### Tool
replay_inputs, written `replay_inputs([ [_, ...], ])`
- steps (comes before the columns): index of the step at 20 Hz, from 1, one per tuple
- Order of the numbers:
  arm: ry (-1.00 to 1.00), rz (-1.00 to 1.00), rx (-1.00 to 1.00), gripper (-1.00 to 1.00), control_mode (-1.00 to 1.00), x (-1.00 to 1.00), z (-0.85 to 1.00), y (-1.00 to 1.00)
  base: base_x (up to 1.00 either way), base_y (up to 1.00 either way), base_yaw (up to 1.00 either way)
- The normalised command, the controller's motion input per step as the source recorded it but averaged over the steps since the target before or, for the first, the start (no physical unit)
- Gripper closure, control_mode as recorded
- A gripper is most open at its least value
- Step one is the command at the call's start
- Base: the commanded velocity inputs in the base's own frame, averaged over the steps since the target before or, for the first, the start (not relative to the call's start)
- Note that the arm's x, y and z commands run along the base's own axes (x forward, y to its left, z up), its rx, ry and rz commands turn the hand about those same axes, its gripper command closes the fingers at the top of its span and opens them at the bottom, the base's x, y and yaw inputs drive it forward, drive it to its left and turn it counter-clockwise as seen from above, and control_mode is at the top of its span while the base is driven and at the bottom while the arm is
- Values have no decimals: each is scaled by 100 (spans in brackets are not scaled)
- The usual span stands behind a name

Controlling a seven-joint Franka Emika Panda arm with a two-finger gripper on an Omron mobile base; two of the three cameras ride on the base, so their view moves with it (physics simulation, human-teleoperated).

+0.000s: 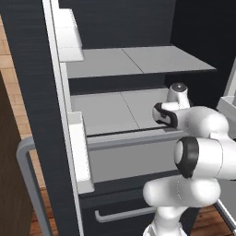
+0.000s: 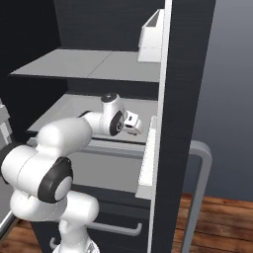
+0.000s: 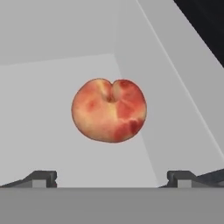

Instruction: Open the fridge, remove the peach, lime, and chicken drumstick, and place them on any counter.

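Observation:
The fridge (image 1: 32, 92) stands open, with its pale grey shelves (image 1: 138, 60) bare. In the hand view the peach (image 3: 109, 111), orange-red with a dimple on top, rests on a pale grey floor with walls meeting in a corner behind it. My gripper (image 3: 111, 177) is open, its fingertips (image 3: 43, 177) wide apart just short of the peach and not yet level with its two sides. From the right base view, the gripper (image 2: 134, 123) reaches over the lower shelf toward the right door's bin (image 2: 148, 163). The lime, the chicken drumstick and the counter are out of view.
The right door (image 2: 185, 99) stands edge-on close beside the hand, a white bin (image 2: 150, 34) high on it. The left door carries white bins (image 1: 78, 147) too. Below the shelves is a drawer with a grey handle (image 1: 124, 214). A wooden floor (image 2: 222, 222) lies beneath.

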Motion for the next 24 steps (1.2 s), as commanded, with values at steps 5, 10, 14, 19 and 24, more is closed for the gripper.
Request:
replay_inputs([
  [5,1,0,1,-100,-100,28,-13,-4,0,0,0],
  [10,0,0,3,-100,-100,32,-13,-6,0,0,0],
  [14,0,0,2,-100,-100,28,-13,-4,0,0,0],
  [19,0,0,1,-100,-100,26,-15,-2,0,0,0],
  [24,6,0,0,100,-100,3,-21,0,0,0,0],
])
